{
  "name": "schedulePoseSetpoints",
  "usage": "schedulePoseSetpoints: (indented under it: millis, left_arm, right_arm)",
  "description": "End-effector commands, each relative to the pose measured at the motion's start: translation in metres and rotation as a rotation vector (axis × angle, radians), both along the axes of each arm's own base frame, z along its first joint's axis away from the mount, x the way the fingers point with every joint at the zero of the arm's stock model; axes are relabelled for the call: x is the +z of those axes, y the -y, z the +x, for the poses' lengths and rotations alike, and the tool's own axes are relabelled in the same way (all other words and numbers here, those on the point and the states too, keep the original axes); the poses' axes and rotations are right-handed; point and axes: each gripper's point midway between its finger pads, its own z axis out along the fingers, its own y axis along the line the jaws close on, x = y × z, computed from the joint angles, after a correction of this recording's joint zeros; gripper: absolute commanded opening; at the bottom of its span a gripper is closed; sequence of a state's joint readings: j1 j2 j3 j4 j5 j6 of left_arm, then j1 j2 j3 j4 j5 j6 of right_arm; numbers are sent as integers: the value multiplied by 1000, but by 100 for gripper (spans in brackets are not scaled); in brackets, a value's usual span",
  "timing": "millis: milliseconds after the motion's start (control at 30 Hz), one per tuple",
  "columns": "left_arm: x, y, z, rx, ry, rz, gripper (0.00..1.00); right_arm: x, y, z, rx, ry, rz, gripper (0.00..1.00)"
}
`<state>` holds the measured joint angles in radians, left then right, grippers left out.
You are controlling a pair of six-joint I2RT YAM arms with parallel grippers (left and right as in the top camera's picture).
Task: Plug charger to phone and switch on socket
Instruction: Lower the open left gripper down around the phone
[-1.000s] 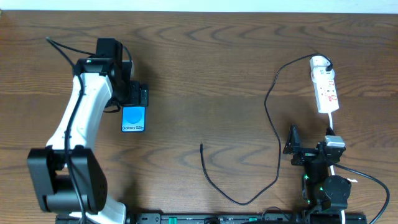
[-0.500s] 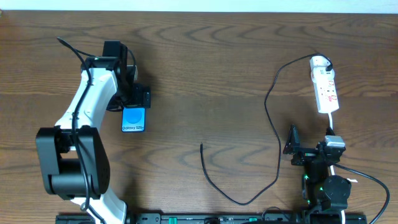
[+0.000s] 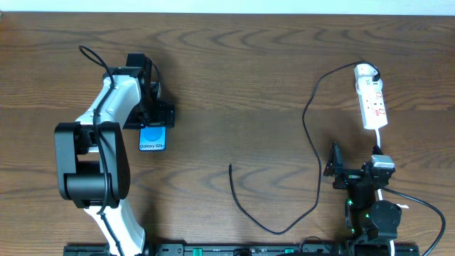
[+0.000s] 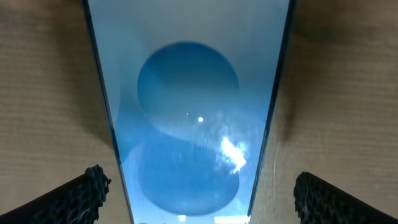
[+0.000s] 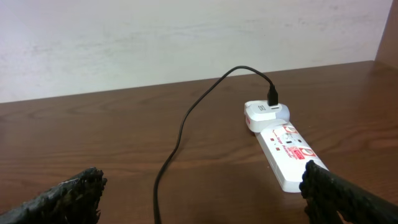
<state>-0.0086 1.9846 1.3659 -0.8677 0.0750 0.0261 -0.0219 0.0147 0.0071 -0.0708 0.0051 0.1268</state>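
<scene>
Where the table [image 3: 234, 85] nears its near right corner, the right gripper [image 5: 202, 196] hangs with its two fingers spread wide, holding nothing. Just left of it, the one charger [image 5: 181, 124] loops close to the near edge, its free connector tip lying bare on the wood at mid-table, then runs back toward the far right corner. Farther, on the left side, the one phone [image 3: 153, 135] lies flat, screen lit blue, between the two open fingers of the left gripper [image 4: 202, 199], which straddle it without touching. Farthest, by the far right corner, the one white socket [image 3: 372, 99] holds the charger's black plug in its far end
</scene>
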Motion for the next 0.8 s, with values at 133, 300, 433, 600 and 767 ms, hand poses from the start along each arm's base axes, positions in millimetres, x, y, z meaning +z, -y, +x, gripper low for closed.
schedulePoseSetpoints:
  millis: [133,300,433,600,767]
  left_arm:
    - [1,-3,15,7,49,16,98]
    - [-3,-3,15,6,41,16,98]
    - [-11,-3,12,6,24,17,98]
    - [-13,-3,12,6,23,17,98]
    - [-13,-6,14,6,30,35,98]
  right_arm:
    - [-1,-1,0,-2,-2,14,99]
    - [-1,-1,0,-2,-2,14,99]
    - [-1,-1,0,-2,-2,14,99]
    - [-1,-1,0,-2,-2,14,99]
    - [-1,-1,0,-2,-2,14,99]
